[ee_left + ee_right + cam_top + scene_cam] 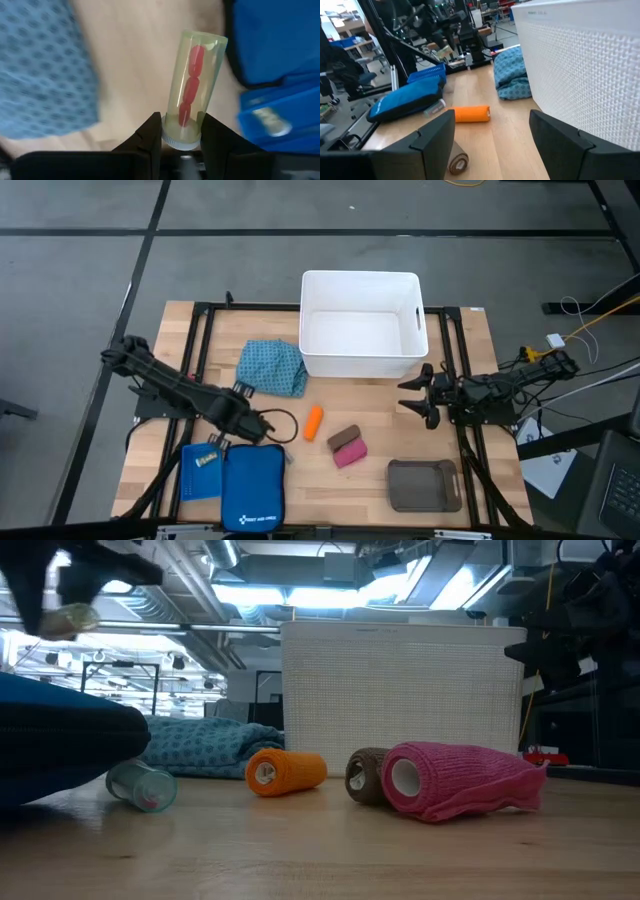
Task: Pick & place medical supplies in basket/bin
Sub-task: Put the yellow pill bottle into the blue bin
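My left gripper [182,122] hangs over the table's left near part [252,423], between the teal cloth bundle [272,367] and the blue zip pouch [250,485], shut on a clear yellowish vial [192,85] with red capsules inside. Another vial [142,785] lies on its side on the table by the pouch. The orange roll [314,423], a brown roll [343,437] and the pink roll [350,452] lie mid-table. The white tub [360,325] stands at the far edge. My right gripper [418,395] waits open beside the tub's near right corner. My left gripper pinches the vial at its capped end [181,140] between the two fingers [150,135]. The vial's body points straight out beyond the fingertips. In the low view the vial [65,620] is lifted well clear of the table.
A blue slotted basket [198,472] with a small vial [207,461] in it sits left of the pouch at the near edge. A grey tray [423,485] lies near right. Black frame rails [200,330] run along the table's left and right sides.
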Available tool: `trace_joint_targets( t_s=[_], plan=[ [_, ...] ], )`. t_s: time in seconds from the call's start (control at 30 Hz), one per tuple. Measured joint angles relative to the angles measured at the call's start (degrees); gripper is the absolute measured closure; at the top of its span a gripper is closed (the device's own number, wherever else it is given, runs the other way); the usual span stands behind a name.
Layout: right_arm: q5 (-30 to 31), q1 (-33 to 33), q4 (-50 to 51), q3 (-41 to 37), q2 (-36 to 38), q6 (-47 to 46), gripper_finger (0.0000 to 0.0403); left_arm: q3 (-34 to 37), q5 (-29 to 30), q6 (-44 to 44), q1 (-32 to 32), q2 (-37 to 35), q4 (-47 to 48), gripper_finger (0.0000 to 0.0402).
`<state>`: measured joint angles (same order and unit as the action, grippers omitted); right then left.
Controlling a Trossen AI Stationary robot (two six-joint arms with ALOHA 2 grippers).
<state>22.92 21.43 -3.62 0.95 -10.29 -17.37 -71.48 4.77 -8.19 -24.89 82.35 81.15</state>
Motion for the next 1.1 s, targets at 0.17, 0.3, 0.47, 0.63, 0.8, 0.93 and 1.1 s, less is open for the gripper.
trace_joint_targets(
  t_s=[0.17, 0.3, 0.47, 0.63, 0.8, 0.93, 1.1],
  plan=[
    [0.0, 0.0, 0.0, 0.0, -1.6, 0.2, 0.0147, 0.0, -2.0, -11.7, -5.1, 0.0, -0.6, 0.0311],
    [0.0, 0.0, 0.0, 0.0, -2.6, 0.0, 0.0147, 0.0, -2.4, -22.7, -9.5, 0.0, -0.6, 0.0311],
    [0.1, 0.0, 0.0, 0.0, -3.2, 0.9, 0.0147, 0.0, -3.4, -35.6, -15.2, 0.0, -1.6, 0.0311],
    [0.2, 0.0, 0.0, 0.0, -3.3, 2.2, 0.0147, 0.0, -3.4, -48.2, -21.4, 0.0, -4.6, 0.0311],
    [0.1, 0.0, 0.0, 0.0, -3.3, 1.5, 0.0147, 0.0, -3.4, -60.9, -28.0, 0.6, -7.0, 0.0311],
    [-1.9, 0.0, 0.0, 0.0, -3.3, 1.2, 0.0147, 0.0, -3.3, -69.1, -33.0, 2.2, -7.0, 0.0311],
    [-4.4, 0.0, 0.3, 0.0, -3.3, -2.2, 0.0147, 0.0, -3.5, -77.9, -37.4, 4.7, -9.2, 0.0311]
  ],
)
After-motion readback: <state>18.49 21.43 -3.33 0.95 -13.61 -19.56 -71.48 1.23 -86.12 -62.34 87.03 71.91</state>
